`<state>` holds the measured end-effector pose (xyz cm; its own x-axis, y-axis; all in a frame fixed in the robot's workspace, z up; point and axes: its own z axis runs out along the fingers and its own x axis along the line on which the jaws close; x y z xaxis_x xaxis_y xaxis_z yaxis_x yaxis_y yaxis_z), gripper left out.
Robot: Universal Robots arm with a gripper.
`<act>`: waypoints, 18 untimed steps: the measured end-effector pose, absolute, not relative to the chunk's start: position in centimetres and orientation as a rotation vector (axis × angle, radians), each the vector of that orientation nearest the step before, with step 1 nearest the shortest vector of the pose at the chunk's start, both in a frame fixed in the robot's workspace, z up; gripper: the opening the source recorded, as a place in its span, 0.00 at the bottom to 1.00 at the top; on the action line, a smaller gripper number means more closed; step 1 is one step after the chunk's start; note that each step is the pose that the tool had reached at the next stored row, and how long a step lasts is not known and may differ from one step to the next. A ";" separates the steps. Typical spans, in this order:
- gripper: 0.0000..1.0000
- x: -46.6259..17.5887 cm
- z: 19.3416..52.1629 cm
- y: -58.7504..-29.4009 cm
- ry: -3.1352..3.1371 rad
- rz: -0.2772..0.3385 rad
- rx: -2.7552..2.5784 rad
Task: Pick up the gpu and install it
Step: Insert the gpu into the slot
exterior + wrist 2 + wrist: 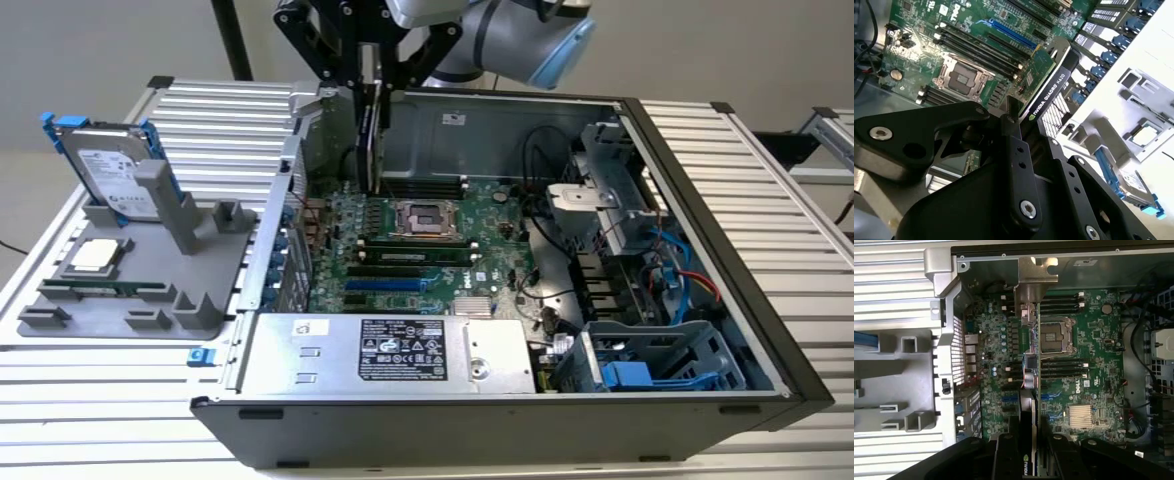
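Exterior view: pincer [370, 80] clamped on the upper part of the gpu [366, 150], card upright and edge-on over the motherboard [400, 250] inside the open computer case [534, 430]; toward the exterior view's left, on the table [214, 120], grey holder [187, 235] with blue-framed hard drive [114, 170].

Second wrist view: black fingers [1014, 140] pressed to both faces of the gpu [1046, 82], green board facing the CPU socket [961, 75], black shroud on the opposite face.

First wrist view: gpu [1029, 405] edge-on between the fingers [1006, 455], silver bracket [1029, 295] at its far end, motherboard [1089, 340] beneath; contact with the board not discernible.
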<state>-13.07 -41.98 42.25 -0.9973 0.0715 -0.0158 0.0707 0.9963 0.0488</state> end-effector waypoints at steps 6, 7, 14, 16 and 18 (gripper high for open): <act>0.00 -12.8 42.2 -42.0 3.121 0.075 0.111; 0.00 -12.8 42.2 -42.0 3.121 0.075 0.111; 0.00 -12.8 42.2 -42.0 3.121 0.075 0.111; 0.00 -12.8 42.2 -42.0 3.121 0.075 0.111; 0.00 -12.8 42.2 -42.0 3.121 0.075 0.111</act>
